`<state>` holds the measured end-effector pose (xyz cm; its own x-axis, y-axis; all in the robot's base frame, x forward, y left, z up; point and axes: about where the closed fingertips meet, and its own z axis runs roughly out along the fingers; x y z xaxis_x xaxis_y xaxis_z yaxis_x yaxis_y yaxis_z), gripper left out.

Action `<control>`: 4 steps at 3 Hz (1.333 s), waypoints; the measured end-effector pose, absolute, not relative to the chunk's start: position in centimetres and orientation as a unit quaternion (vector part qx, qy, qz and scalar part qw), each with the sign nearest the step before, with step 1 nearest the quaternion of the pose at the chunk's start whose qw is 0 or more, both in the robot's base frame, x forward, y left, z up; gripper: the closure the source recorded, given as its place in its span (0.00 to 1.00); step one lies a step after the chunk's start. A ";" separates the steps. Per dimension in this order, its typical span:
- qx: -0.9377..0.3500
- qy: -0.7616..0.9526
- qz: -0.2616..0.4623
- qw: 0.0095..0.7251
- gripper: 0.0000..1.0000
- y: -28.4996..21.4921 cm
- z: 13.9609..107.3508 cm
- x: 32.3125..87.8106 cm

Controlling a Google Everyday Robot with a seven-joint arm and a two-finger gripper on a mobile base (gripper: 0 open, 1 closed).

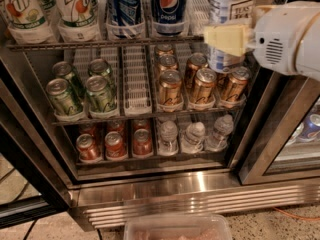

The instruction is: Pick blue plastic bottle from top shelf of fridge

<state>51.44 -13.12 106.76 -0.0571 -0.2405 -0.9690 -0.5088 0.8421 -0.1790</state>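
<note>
The blue plastic bottle (231, 6) is clear with a pale label reading "TEA". It is held in front of the right end of the top shelf (100, 41), and its base hangs in front of the rack edge. My gripper (226, 39), with pale yellow fingers on a white arm, reaches in from the right. It is shut across the bottle's lower half. The bottle's cap is out of view above. The fridge (190, 199) stands open, showing its wire racks and ribbed steel base.
Pepsi bottles (169, 4) and 7UP bottles (75, 6) share the top shelf. Below are green cans (82, 86), amber cans (200, 84), red cans (115, 144) and small water bottles (192, 134). A dark door frame (280, 129) is at the right, and a clear tray (177, 227) lies on the floor.
</note>
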 end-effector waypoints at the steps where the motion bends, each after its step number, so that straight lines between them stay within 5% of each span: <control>1: -0.315 0.725 0.157 0.592 1.00 -9.1 103.7 48.6; 4: -0.472 0.667 0.343 0.464 1.00 0.4 100.3 35.9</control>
<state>35.91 0.41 100.29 -0.1233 -0.3119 -0.9421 -0.9475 0.3192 0.0183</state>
